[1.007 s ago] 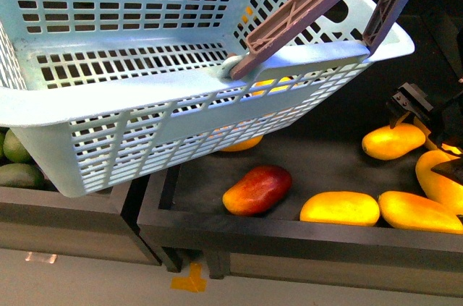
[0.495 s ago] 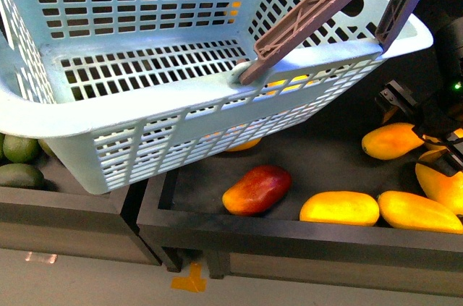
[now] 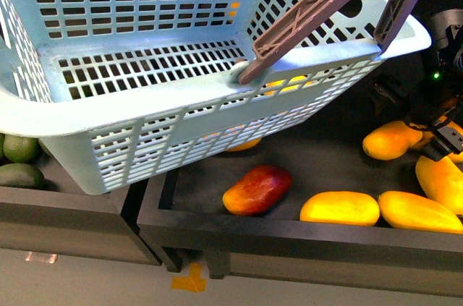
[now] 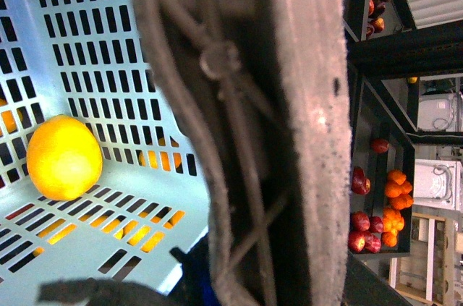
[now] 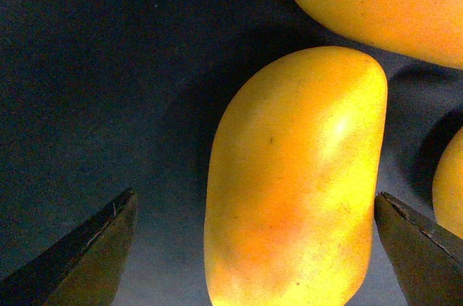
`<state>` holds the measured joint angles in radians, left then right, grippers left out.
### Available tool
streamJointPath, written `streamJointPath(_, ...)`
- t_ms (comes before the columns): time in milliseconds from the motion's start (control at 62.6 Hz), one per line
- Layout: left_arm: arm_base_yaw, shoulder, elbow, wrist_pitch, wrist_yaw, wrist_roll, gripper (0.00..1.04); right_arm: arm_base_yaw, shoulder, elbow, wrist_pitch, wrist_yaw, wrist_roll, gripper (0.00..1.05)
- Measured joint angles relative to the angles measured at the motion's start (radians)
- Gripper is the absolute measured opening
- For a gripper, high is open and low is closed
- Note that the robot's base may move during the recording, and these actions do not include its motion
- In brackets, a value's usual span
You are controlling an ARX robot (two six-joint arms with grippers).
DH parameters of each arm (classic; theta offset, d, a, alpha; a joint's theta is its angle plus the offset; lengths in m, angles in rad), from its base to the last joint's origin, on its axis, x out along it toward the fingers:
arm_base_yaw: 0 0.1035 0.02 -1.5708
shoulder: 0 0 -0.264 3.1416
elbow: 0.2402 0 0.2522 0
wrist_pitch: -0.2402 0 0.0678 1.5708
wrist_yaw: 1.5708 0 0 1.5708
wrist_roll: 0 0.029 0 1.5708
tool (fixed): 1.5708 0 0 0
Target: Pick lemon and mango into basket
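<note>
Over dark tray [image 3: 325, 158], right pincer [image 5: 253, 248] spread around mango [image 5: 296, 168], (fruit shelves [image 4: 372, 212] behind)

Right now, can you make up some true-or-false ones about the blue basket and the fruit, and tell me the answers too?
1. The small orange-yellow lemon lies inside the light blue-green slotted plastic basket. True.
2. The right gripper is shut on a mango. False: its fingers stand open on either side of a long yellow mango.
3. A red-and-orange mango lies in the dark tray. True.
4. The basket sits level. False: it is tilted, with its brown handles up.
</note>
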<state>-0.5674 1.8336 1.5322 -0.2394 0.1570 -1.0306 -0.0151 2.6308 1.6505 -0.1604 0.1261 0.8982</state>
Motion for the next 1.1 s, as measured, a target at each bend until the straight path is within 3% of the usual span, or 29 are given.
streamJointPath(48,0.000,0.000,0.000,0.000,0.000,0.000,0.12,0.002,0.006,0.001,-0.001,-0.009,0.000,0.94)
streamJointPath(208,0.000,0.000,0.000,0.000,-0.002,0.000,0.12,0.003,0.003,-0.016,0.016,-0.018,-0.001,0.66)
streamJointPath(272,0.000,0.000,0.000,0.000,-0.003,0.000,0.12,0.002,-0.019,-0.058,0.047,-0.026,-0.008,0.59)
streamJointPath(559,0.000,0.000,0.000,0.000,-0.001,0.000,0.12,-0.037,-0.256,-0.348,0.267,-0.129,-0.111,0.57)
streamJointPath(815,0.000,0.000,0.000,0.000,-0.004,0.000,0.12,-0.142,-0.736,-0.642,0.391,-0.264,-0.147,0.57)
streamJointPath(975,0.000,0.000,0.000,0.000,-0.002,0.000,0.12,-0.116,-0.887,-0.659,0.368,-0.280,-0.147,0.57)
streamJointPath(1103,-0.002,0.000,0.000,0.000,0.000,0.000,0.12,-0.041,-0.959,-0.628,0.354,-0.266,-0.138,0.57)
